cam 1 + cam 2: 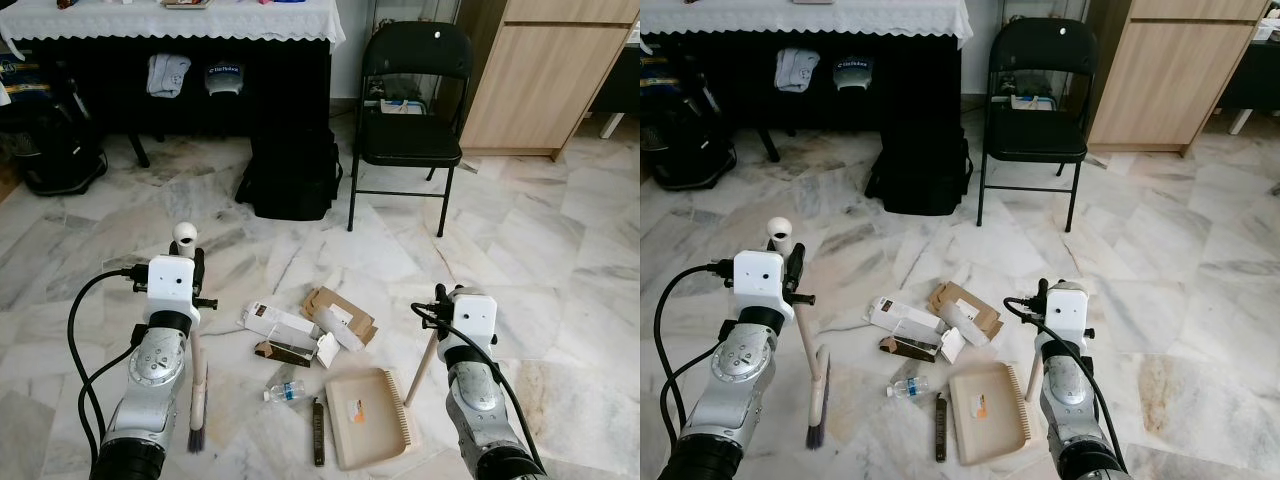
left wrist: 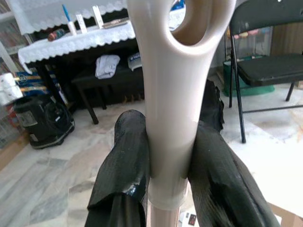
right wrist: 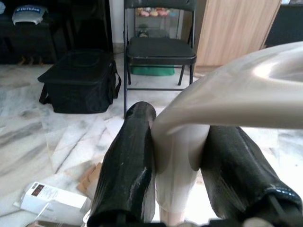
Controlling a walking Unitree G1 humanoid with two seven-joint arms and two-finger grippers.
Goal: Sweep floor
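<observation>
Left gripper (image 2: 165, 165) is pinched on the broom handle (image 2: 175, 94), and the right gripper (image 3: 177, 175) is clamped on the dustpan handle (image 3: 227, 94). The broom (image 1: 197, 395) hangs near-upright, bristles on the floor just left of the litter: cardboard boxes (image 1: 335, 315), a plastic bottle (image 1: 285, 391), a dark stick (image 1: 318, 432). The dustpan (image 1: 365, 418) sits right of that pile, so I'd guess the sweep runs left-to-right. Marble floor (image 1: 520, 240), with a folding chair (image 1: 410, 110) and black bag (image 1: 290, 170) further back.
</observation>
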